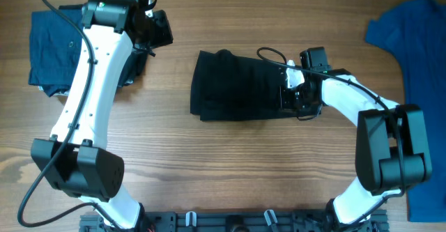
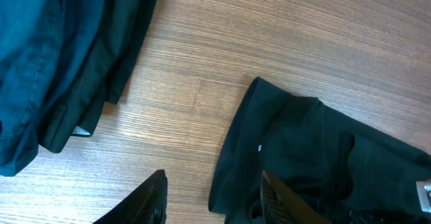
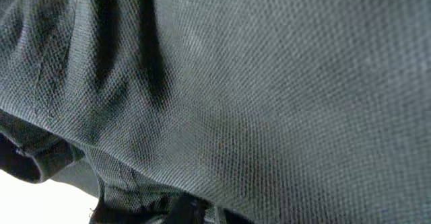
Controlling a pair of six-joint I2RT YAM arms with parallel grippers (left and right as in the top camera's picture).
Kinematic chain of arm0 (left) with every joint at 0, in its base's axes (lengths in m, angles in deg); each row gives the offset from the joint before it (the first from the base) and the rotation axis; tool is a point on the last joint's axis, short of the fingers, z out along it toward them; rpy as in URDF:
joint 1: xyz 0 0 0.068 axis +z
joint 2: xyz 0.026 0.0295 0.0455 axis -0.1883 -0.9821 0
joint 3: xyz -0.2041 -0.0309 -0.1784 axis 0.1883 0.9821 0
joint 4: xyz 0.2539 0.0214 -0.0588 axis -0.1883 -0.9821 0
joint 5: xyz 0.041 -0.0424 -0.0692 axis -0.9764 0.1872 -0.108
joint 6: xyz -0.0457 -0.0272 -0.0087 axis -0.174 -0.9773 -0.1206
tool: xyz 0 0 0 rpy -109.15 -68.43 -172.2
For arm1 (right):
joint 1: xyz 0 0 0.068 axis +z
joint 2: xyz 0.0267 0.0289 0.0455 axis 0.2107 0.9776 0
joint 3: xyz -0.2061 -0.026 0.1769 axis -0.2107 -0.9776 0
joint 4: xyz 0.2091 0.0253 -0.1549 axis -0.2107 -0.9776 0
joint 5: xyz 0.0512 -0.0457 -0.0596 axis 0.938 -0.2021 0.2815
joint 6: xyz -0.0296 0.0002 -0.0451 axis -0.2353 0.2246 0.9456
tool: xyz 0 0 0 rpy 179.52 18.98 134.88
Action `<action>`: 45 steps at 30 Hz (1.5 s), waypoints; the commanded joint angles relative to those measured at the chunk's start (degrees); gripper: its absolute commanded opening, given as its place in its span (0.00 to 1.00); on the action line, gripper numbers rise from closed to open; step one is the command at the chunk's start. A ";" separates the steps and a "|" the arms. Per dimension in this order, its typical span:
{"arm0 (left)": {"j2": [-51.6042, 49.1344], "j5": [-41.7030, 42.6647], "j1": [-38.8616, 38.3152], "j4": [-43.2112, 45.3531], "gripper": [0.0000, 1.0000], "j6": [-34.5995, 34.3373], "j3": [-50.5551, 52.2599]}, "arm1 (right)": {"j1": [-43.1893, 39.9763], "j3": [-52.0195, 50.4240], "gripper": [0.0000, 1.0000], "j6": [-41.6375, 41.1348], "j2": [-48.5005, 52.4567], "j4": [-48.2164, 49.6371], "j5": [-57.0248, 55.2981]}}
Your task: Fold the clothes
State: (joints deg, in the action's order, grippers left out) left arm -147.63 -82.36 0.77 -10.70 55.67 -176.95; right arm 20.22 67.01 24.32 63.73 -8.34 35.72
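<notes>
The black shirt (image 1: 237, 86) lies folded into a rough rectangle at the table's middle. My right gripper (image 1: 291, 93) is at its right edge. In the right wrist view the shirt's knit fabric (image 3: 256, 83) fills the frame and bunches at the jaws (image 3: 195, 214), which look shut on it. My left gripper (image 1: 162, 28) is at the back left, open and empty. Its fingers (image 2: 212, 197) hang above bare wood beside the shirt's left end (image 2: 310, 150).
A navy garment (image 1: 49, 47) lies piled at the back left, partly under my left arm, and shows in the left wrist view (image 2: 54, 49). A bright blue garment (image 1: 418, 51) spreads along the right edge. A black cable loops by the right wrist.
</notes>
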 commanded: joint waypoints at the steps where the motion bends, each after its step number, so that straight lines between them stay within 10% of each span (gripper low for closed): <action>1: -0.66 -0.74 0.24 0.13 0.45 -0.11 0.35 | 0.09 2.86 0.04 2.71 -1.68 -2.03 7.54; 12: -0.79 -0.09 0.20 1.14 0.39 -0.15 0.37 | -5.40 11.78 0.16 3.30 -7.06 2.51 5.53; 36: -17.62 17.09 -8.74 12.31 0.04 0.42 0.35 | -5.84 12.00 0.07 6.99 9.44 8.66 18.21; 45: -16.92 13.46 -13.44 18.21 0.11 3.10 0.37 | -9.14 13.14 0.09 4.09 -0.02 5.46 9.70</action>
State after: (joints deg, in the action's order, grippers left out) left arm -165.07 -66.65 -12.22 7.77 57.52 -176.51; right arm 13.11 78.72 29.34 67.45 -1.35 50.62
